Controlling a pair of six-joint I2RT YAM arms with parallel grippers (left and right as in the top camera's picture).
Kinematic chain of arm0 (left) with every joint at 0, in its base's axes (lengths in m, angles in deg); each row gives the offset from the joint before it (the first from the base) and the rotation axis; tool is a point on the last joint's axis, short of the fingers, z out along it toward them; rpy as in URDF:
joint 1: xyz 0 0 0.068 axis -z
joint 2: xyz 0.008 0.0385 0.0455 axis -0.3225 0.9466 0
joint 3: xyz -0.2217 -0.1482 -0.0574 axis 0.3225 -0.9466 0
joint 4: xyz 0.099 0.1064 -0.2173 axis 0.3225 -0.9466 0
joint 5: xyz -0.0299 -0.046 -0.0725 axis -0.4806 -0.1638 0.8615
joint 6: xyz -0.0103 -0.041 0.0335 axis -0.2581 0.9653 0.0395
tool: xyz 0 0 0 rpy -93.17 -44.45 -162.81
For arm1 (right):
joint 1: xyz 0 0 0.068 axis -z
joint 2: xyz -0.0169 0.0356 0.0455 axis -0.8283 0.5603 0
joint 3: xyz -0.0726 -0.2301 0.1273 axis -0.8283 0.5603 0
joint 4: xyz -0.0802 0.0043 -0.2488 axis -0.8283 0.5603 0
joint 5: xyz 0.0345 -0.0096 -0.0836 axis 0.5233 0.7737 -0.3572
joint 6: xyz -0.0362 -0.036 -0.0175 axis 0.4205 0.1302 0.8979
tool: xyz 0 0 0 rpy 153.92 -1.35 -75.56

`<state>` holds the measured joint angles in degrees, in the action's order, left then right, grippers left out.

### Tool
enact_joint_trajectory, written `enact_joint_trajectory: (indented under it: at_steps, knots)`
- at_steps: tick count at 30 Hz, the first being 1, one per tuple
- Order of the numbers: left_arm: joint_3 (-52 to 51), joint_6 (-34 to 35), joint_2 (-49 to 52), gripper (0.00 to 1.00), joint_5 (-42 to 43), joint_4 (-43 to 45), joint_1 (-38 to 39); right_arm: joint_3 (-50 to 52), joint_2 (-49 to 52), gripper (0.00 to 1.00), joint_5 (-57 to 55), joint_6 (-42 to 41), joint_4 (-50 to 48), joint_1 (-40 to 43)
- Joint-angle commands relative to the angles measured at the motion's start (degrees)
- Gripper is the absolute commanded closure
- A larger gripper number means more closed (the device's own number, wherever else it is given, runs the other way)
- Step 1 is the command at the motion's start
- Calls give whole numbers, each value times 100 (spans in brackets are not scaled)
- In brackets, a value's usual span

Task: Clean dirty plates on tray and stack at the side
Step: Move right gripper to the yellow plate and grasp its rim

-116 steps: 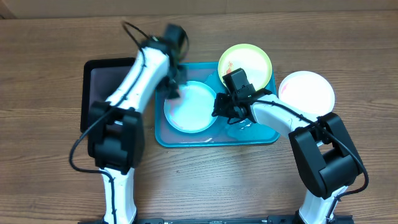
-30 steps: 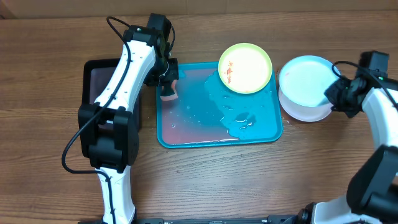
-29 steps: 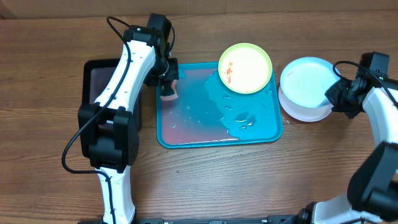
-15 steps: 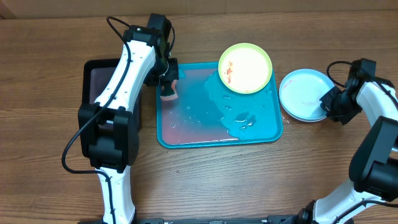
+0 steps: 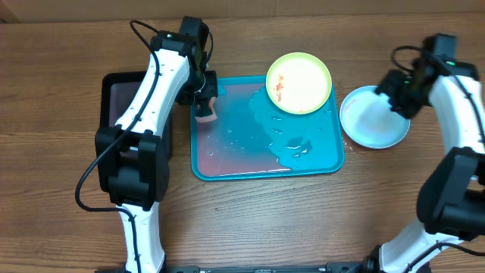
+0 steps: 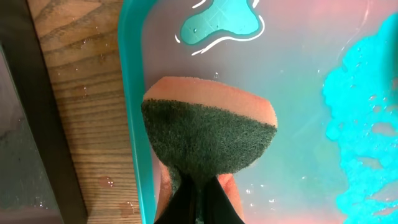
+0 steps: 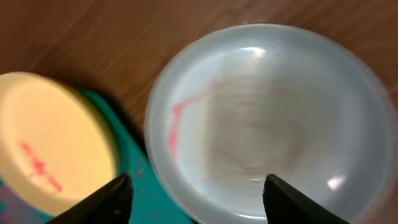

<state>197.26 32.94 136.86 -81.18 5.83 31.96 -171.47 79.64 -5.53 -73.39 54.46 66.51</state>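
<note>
From overhead, the tray (image 5: pixel 244 155) is seen at the middle of the worktop (image 5: pixel 68 227), with a wet film spread over its floor. The lime-green plate (image 5: pixel 300 82) is set at the tray's far right corner, partly over the rim, and red smears are seen near its left side. The light aqua plate (image 5: pixel 373 119) is found off the tray, just beside its right edge; whether another plate lies under it cannot be told. The right pincer (image 5: pixel 397 94) is held above that plate's far right rim. The left pincer (image 5: pixel 203 105) is held above the tray's far left corner, and a sponge (image 5: pixel 206 114) is gripped in it. A black tray (image 5: pixel 121 102) is placed to the left of the tray. In the left wrist view, the sponge (image 6: pixel 208 140) is shown clamped between the left pincer's fingers (image 6: pixel 186 202), its dark green scouring face turned to the camera and its orange body held above the tray's wet floor, close to the rim (image 6: pixel 134 124). In the right wrist view, the right pincer (image 7: pixel 198 186) is seen with its fingers (image 7: pixel 112 199) wide apart and nothing held between them. The light aqua plate (image 7: pixel 267 118) is seen below, a thin red streak marked on its left side. The lime-green plate (image 7: pixel 53 146) is visible at the left, with red smears on it.
</note>
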Motion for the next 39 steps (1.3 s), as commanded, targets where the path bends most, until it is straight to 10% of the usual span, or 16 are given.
enact_joint_trajectory:
  at_steps: [1,10,22,33,39]
  knots:
    - [-11,35,9,96,83,20,42,153,249,31,282,-52,-372,-603]
    - [-11,33,9,96,79,20,42,199,1215,46,-221,-828,-1060,-1547]
    - [-11,33,9,96,55,52,42,197,1246,96,-92,-660,-529,-1982]
    - [-9,33,9,96,55,63,42,197,1246,95,-24,-483,374,-3136]
    - [-11,31,9,96,55,61,42,195,1246,55,2,-472,278,-3298]
